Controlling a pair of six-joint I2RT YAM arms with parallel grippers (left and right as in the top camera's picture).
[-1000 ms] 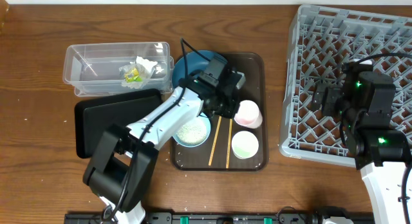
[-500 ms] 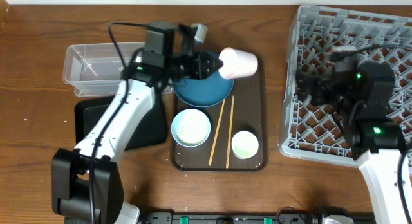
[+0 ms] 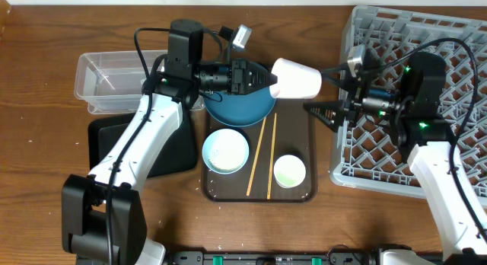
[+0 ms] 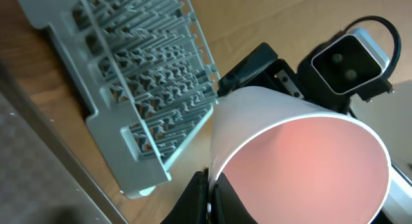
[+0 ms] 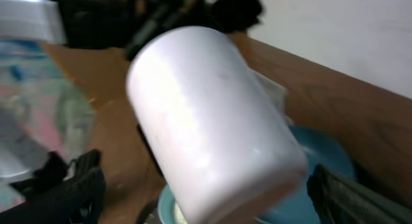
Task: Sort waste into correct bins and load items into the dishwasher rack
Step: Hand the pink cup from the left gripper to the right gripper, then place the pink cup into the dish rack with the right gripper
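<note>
While left pincer (image 3: 265,79) grips one cup (image 3: 297,79) | right pincer (image 3: 327,90) spread, empty | second cup (image 3: 289,170) on tray (image 3: 298,128)

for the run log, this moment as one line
left end effector: shut on white cup, over brown tray | right end effector: open around white cup

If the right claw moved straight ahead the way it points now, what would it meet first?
Most likely the white cup, held sideways by the left claw. The right claw is open, and the cup's base lines up with the gap between its jaws, though depth is hard to judge.
</note>
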